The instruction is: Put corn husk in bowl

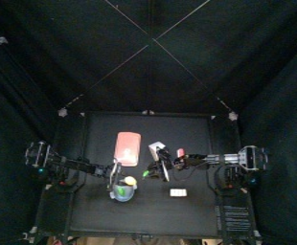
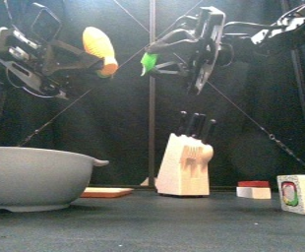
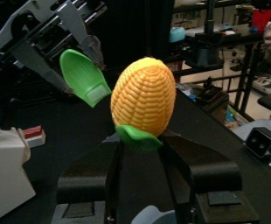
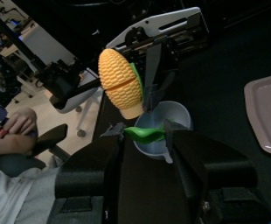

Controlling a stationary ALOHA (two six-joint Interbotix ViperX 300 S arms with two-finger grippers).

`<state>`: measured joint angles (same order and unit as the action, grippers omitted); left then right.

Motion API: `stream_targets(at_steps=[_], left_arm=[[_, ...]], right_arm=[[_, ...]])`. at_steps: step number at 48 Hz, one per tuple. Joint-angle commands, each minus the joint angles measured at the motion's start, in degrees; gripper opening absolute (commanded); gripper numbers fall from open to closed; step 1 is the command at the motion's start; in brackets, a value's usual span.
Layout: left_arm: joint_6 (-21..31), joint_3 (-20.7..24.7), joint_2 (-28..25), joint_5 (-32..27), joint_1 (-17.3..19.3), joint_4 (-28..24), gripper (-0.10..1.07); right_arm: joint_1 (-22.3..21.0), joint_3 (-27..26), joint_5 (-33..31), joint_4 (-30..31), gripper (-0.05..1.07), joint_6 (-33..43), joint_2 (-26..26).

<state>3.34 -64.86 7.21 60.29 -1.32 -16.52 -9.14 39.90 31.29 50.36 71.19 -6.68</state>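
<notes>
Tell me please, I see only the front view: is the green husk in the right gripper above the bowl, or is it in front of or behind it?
Observer: Somewhat behind it, and to the right. In the right wrist view the right gripper, shut on the husk, has the bowl ahead of it.
Operator: Good. Is the corn clean of husk?
Observer: Not fully. The left wrist view shows a green piece at the base of the corn, just where the left gripper clamps it.
</notes>
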Motion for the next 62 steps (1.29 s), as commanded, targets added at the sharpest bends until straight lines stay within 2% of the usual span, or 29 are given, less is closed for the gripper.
stream_targets(at_steps=[1,9,19,33,39,44,62], left_arm=[[0.00,0.53,1.49,0.44,-0.26,0.00,0.58],[0.00,0.18,4.48,0.44,-1.23,-1.49,0.58],[0.00,-2.02,7.82,0.44,-3.08,-2.72,0.58],[-0.09,-5.36,11.25,0.44,-4.13,-8.61,0.58],[0.00,-6.06,11.69,0.44,-4.31,-9.32,0.58],[0.00,-5.98,11.69,0.35,-4.31,-9.05,0.58],[-0.09,-6.15,11.69,-0.26,-4.31,-8.26,0.58]], right_arm=[[0.18,-1.32,0.18,-0.18,0.29,-0.09,-0.79],[0.97,-3.08,0.26,-0.26,0.30,0.09,2.81],[2.72,-7.12,0.18,-3.52,0.31,0.00,8.79],[4.57,-13.18,0.18,-4.39,0.32,-0.09,16.61],[5.45,-15.21,0.18,-4.39,0.33,-0.09,18.98],[5.98,-16.52,0.18,-4.92,0.39,-0.09,20.48],[7.38,-19.51,-2.11,-5.45,0.76,-0.09,22.94]])
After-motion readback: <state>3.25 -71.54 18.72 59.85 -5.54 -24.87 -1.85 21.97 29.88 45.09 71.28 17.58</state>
